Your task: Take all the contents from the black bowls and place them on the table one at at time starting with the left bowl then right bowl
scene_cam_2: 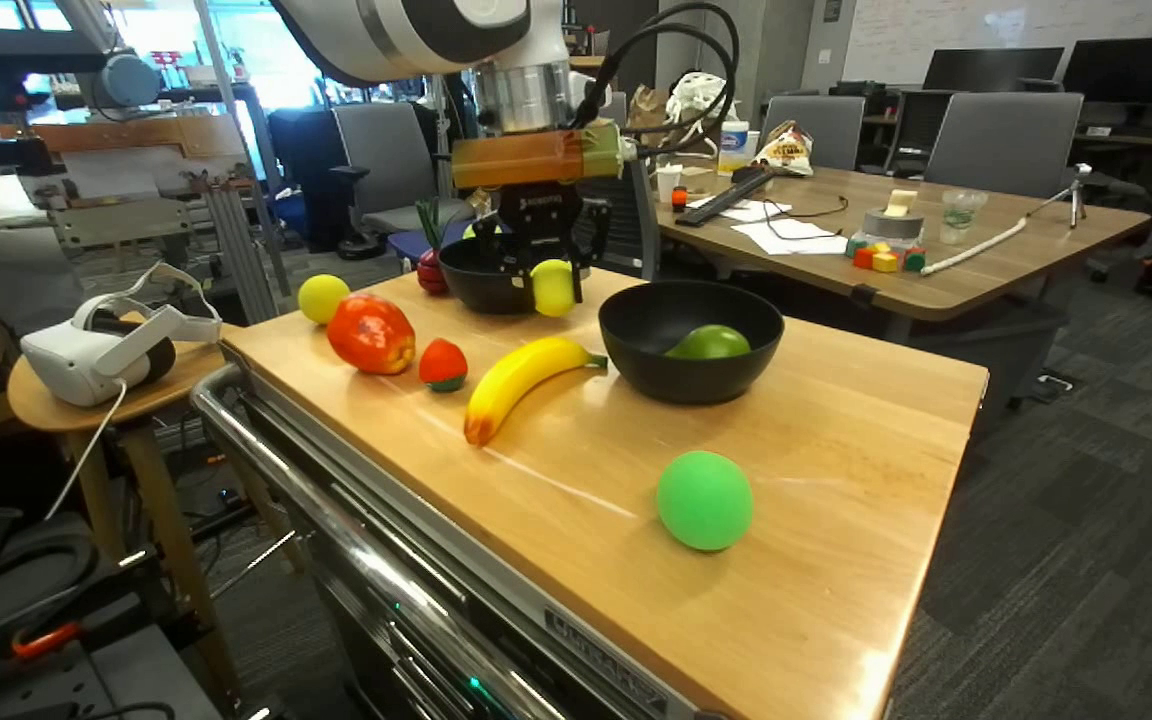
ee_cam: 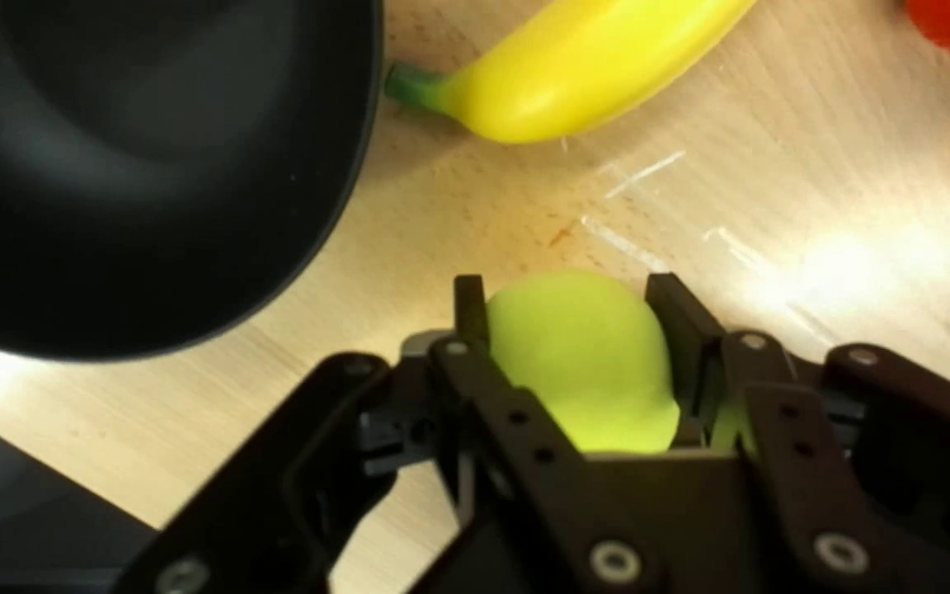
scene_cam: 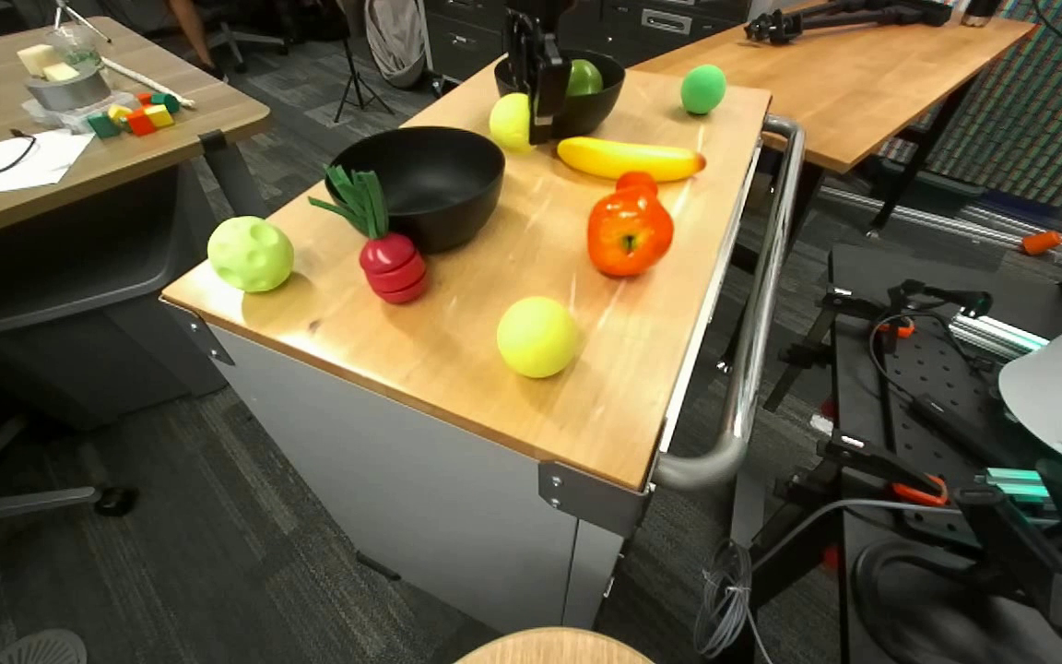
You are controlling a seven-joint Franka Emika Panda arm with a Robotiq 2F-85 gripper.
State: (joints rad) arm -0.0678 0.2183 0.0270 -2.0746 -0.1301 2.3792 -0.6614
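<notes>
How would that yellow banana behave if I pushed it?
The yellow banana would probably swivel rather than roll far, given its curve. Its shiny skin may be slippery. Its stem lies by a black bowl, which a push might bump.

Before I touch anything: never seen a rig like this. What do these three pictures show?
It's a robot arm ending in a two-fingered claw. Two pictures are exterior views, shot from outside the robot; the wrist view is shot from its wrist, claw at the bottom. On the wooden table stand a black bowl with a green fruit inside and a second black bowl. Around them lie a banana, a pepper-like toy, a green ball and a leafy red toy. The claw grips a yellow-green ball; it is clear of the table.
</notes>
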